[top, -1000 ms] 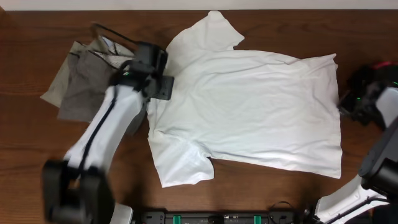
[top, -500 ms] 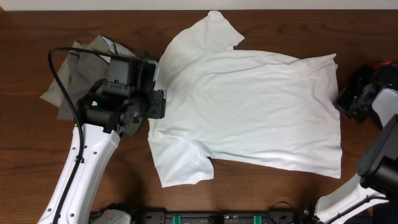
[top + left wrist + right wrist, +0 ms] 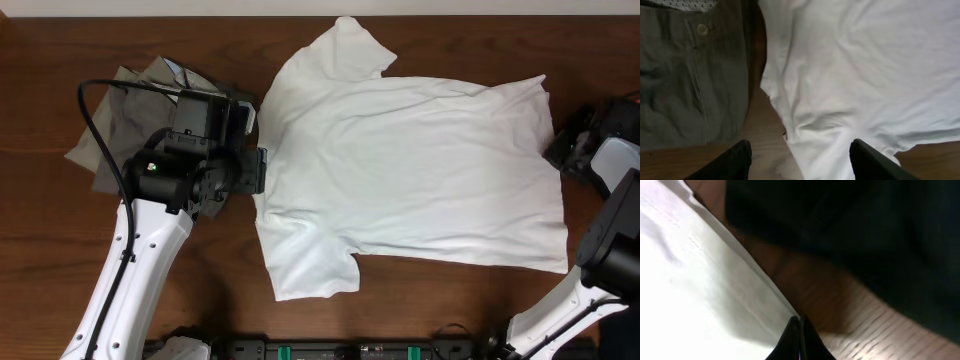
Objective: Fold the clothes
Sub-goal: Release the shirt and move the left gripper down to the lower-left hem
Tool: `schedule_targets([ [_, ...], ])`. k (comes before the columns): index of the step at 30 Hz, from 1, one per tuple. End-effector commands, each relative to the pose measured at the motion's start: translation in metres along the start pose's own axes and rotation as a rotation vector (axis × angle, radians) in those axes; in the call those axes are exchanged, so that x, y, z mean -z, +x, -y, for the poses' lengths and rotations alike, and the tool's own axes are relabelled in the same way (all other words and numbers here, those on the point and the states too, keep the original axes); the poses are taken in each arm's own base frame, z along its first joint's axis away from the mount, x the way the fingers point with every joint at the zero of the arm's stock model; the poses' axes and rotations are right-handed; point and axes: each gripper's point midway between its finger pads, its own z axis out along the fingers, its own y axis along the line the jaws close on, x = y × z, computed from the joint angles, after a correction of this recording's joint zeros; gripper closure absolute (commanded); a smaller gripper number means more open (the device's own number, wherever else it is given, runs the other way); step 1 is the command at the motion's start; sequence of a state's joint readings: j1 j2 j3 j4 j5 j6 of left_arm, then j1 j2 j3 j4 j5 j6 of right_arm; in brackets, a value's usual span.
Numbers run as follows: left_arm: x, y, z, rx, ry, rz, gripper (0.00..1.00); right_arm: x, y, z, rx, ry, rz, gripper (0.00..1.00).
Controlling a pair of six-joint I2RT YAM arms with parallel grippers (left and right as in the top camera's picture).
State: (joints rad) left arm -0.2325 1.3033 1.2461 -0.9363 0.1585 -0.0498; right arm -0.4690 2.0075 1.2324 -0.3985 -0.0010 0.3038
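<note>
The T-shirt has slid toward the right end effector, closed on its hem, away from the left end effector, open and empty.

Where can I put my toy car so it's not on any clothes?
Bare table along the front edge, right of the T-shirt sleeve, and the strip behind the T-shirt. Crowded: the gap between trousers and T-shirt under the left gripper, and the hem by the right gripper.
</note>
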Motion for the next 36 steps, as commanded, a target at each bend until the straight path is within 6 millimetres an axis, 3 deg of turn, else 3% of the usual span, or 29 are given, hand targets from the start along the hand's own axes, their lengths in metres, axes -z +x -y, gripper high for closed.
schedule_targets([
  [1, 0.005, -0.003, 0.003, 0.007, 0.016, 0.013, 0.35, -0.027, 0.025, 0.025, -0.034, 0.062, -0.091, 0.96],
  [5, 0.005, 0.000, 0.003, 0.008, 0.014, 0.002, 0.34, -0.013, 0.012, -0.007, -0.038, -0.153, -0.095, 0.74],
  [8, 0.005, 0.011, 0.002, 0.013, 0.009, -0.043, 0.31, 0.021, -0.011, -0.019, -0.070, -0.304, -0.047, 0.69],
  [13, 0.012, 0.034, 0.000, 0.022, -0.001, -0.122, 0.31, 0.084, -0.043, -0.012, -0.107, -0.433, 0.061, 0.58],
  [16, 0.018, 0.050, 0.000, 0.035, 0.004, -0.177, 0.31, 0.127, -0.048, -0.005, -0.125, -0.461, 0.104, 0.55],
  [21, 0.016, 0.092, 0.003, 0.193, 0.004, -0.339, 0.31, 0.177, -0.032, -0.005, -0.095, -0.456, 0.112, 0.51],
  [25, -0.004, 0.139, 0.016, 0.273, 0.069, -0.501, 0.30, 0.201, -0.013, -0.006, -0.103, -0.452, 0.080, 0.41],
  [30, -0.043, 0.204, 0.024, 0.356, 0.114, -0.647, 0.27, 0.206, 0.014, -0.010, -0.112, -0.451, -0.020, 0.42],
  [36, -0.079, 0.237, 0.030, 0.423, 0.189, -0.645, 0.23, 0.205, 0.038, -0.016, -0.061, -0.439, -0.104, 0.46],
])
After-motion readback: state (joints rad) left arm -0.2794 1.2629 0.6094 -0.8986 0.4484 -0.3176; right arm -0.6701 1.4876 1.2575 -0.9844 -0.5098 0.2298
